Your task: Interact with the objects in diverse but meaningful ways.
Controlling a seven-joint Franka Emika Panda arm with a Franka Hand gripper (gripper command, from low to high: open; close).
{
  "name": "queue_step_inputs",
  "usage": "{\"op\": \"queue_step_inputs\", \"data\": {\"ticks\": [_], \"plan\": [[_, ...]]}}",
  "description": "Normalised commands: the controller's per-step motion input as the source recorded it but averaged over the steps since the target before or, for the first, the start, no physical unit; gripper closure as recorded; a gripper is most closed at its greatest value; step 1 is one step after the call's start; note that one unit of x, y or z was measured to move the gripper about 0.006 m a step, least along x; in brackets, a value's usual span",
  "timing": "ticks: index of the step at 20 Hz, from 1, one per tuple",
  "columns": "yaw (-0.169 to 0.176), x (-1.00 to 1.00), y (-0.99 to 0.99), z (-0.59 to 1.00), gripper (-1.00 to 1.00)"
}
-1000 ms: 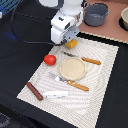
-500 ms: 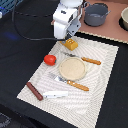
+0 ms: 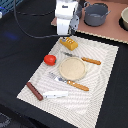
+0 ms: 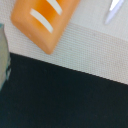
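Placemat set with gripper above bread block

Gripper (image 3: 66,36): poised over yellow-orange ridged bread block (image 3: 69,43) at striped placemat (image 3: 102,85) far edge; jaws wide open. Tan round plate (image 3: 72,68) central. Red tomato (image 3: 49,59) beside plate. Sausage stick (image 3: 34,91), white fish-like piece (image 3: 55,93) near front edge.

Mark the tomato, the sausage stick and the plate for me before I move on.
red tomato (image 3: 49,59), exterior view, middle of its rounded top.
sausage stick (image 3: 34,91), exterior view, midway along its length.
tan plate (image 3: 63,74), exterior view, bare rim on the side nearest the tomato.
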Motion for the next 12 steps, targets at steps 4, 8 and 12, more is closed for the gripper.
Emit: {"op": "queue_step_inputs", "data": {"ticks": [4, 8, 12], "plan": [[0.000, -0.09, -0.98, 0.03, -1.00], [-0.015, -0.20, -0.83, -0.01, -1.00], [0.000, -0.21, -0.49, -0.11, -1.00]]}}
